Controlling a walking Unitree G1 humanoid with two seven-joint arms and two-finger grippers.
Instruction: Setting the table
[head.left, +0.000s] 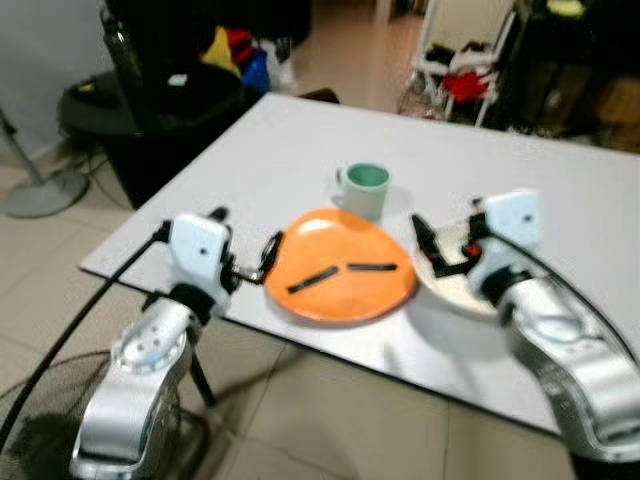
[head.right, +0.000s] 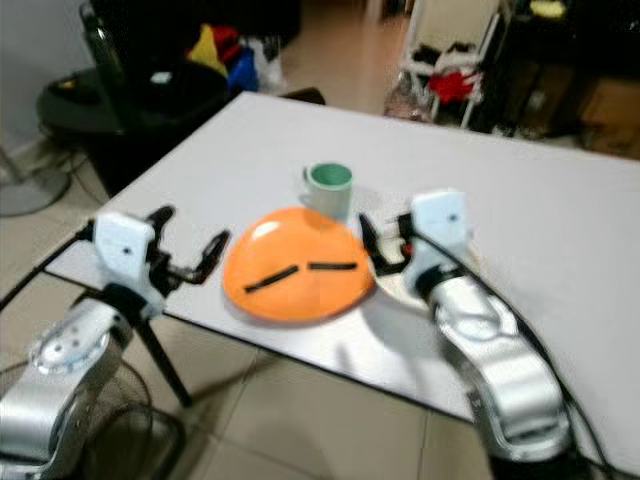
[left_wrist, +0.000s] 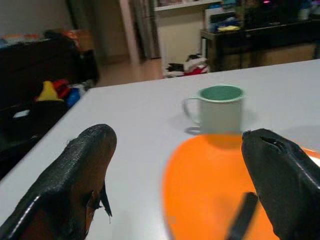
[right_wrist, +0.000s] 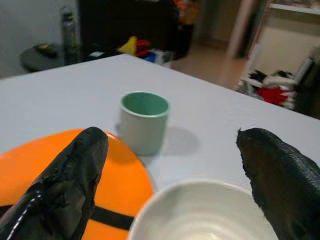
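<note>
Orange plate (head.left: 342, 280) holds two black tape strips; both hands spread, left hand (head.left: 248, 262), right hand (head.left: 437, 245).

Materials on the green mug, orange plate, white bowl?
Green mug: probably enamelled metal, thin rolled rim, pale matte wall. Orange plate: looks like plastic or melamine, uniform colour, soft sheen. White bowl: likely glazed ceramic, thick glossy rim.

Left silver metal arm (head.left: 140, 385), lower left of the head view: rounded, glossy segments; boxy white wrist housing; black cable trailing from it to the lower left edge.

Right silver metal arm (head.left: 575, 360), lower right: same build, white wrist block with a small red-orange spot, black cable along its upper side.

Left gripper (head.left: 248, 245) and right gripper (head.left: 440, 250): two long black fingers each, curved, with a coarse matte rubbery surface.
</note>
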